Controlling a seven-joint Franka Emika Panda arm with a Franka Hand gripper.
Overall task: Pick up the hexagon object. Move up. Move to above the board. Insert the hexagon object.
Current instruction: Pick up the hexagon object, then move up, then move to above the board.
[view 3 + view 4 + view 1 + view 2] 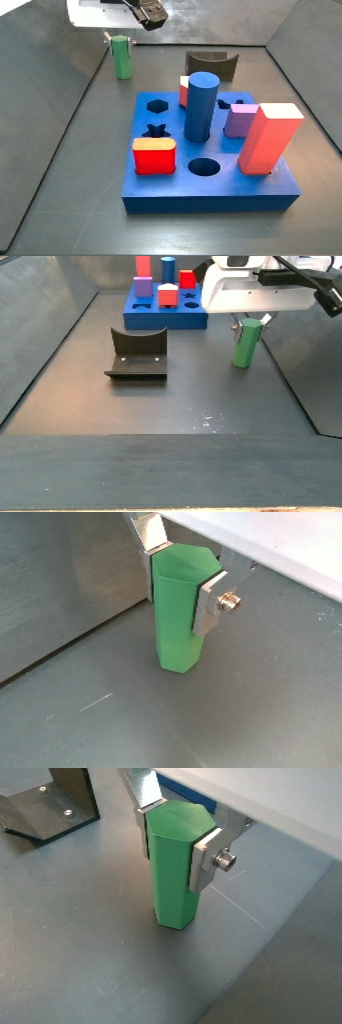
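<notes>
The hexagon object [178, 632] is a slim green peg standing upright on the dark floor, seen in both wrist views [171, 883]. My gripper [178, 587] is shut on its upper part, one silver finger pressed on each side [175, 846]. In a side view the peg [122, 58] stands at the far left, well apart from the blue board [167, 185], with my gripper [118, 38] above it. In the other side view the peg [246, 344] hangs under my gripper [249, 322], right of the board [167, 318].
The board holds a tall blue cylinder [201, 105], a tall red square block [271, 138], a red and yellow piece [154, 155] and a purple piece [241, 120]. The fixture [138, 354] stands on the floor, also in a wrist view [54, 808]. Grey walls enclose the floor.
</notes>
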